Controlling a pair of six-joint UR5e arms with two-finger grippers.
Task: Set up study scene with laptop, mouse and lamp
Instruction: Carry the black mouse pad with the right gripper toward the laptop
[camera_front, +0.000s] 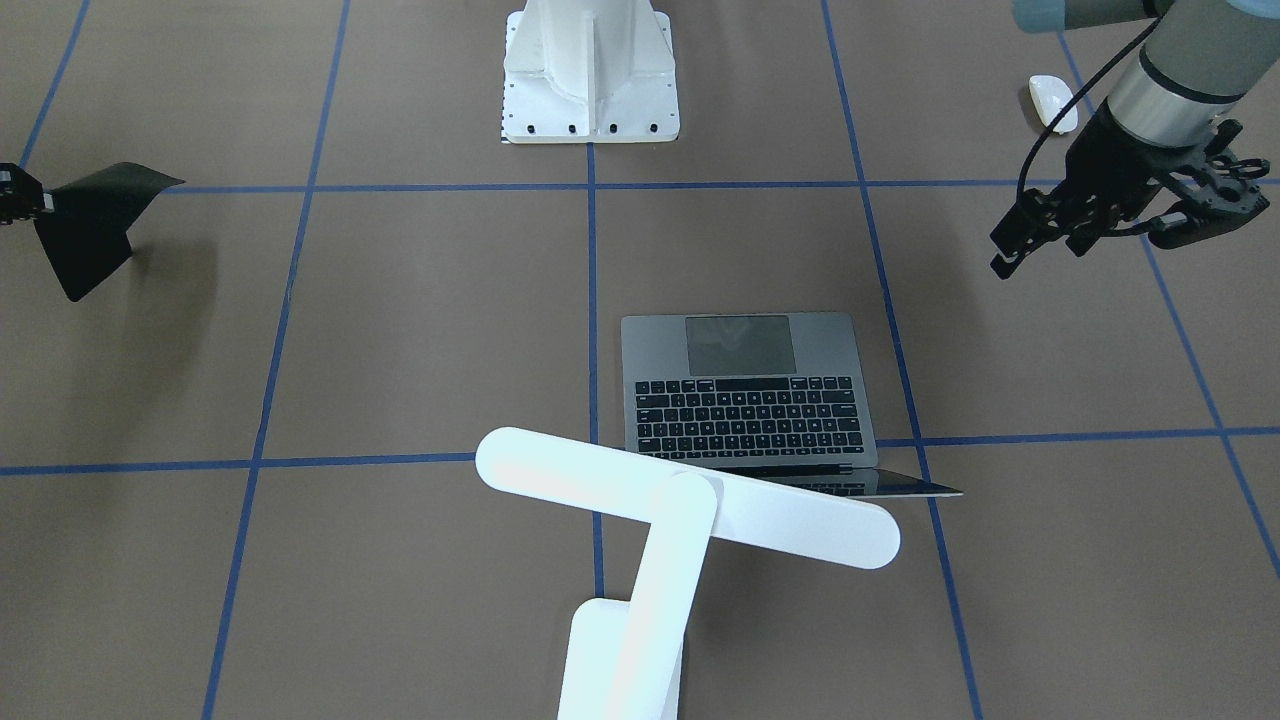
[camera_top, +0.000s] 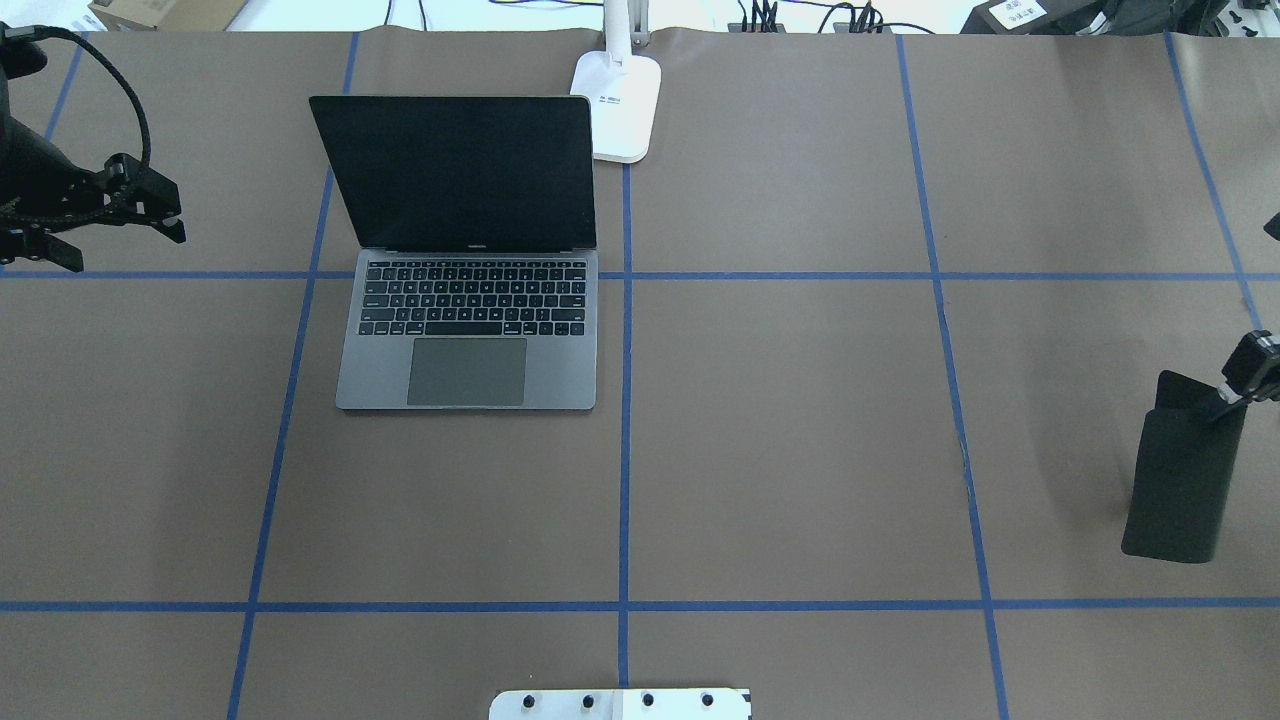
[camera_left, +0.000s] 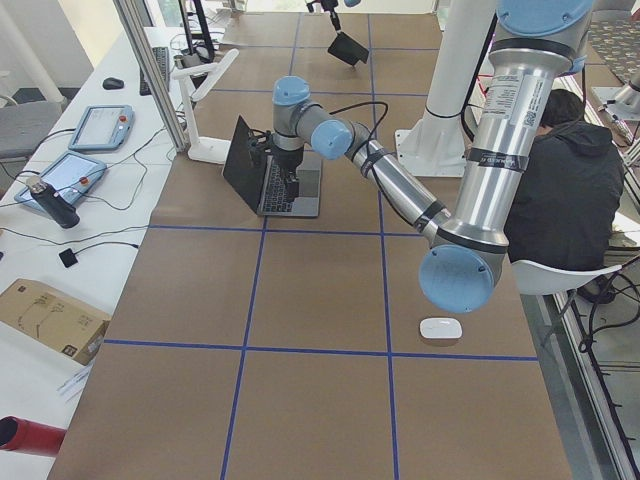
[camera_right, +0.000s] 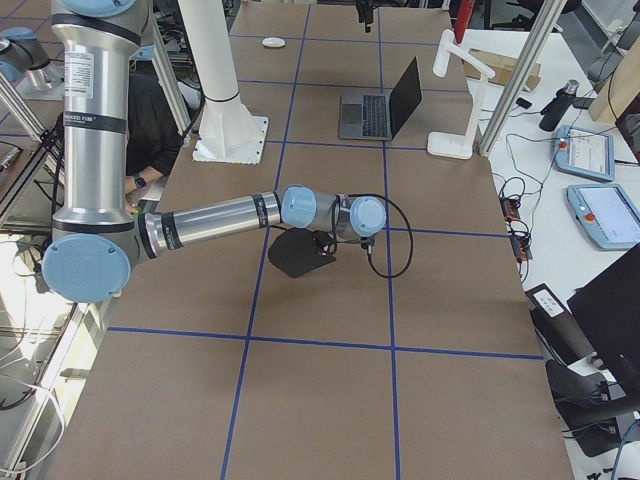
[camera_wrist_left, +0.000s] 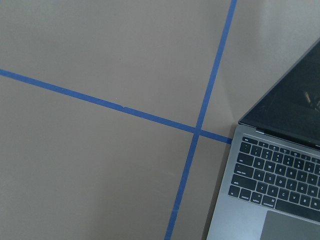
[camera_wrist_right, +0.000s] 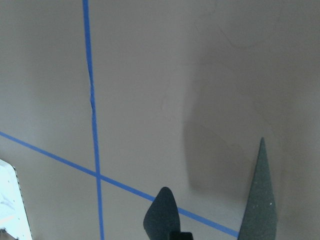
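Observation:
The grey laptop (camera_top: 467, 340) stands open left of the table's middle, its dark screen upright. The white lamp (camera_front: 690, 497) stands behind it, with its base (camera_top: 620, 110) at the far edge. The white mouse (camera_front: 1053, 102) lies near the robot's side, close to my left arm, and also shows in the exterior left view (camera_left: 441, 328). My left gripper (camera_top: 110, 225) hovers left of the laptop, looks open and is empty. My right gripper (camera_top: 1240, 385) is shut on a black mat (camera_top: 1185, 470) and holds it above the table at the right edge.
The white bolted pedestal (camera_front: 590, 75) stands at the robot's side of the table. Blue tape lines cross the brown table (camera_top: 800, 450). Tablets, boxes and cables lie on the side bench beyond the lamp.

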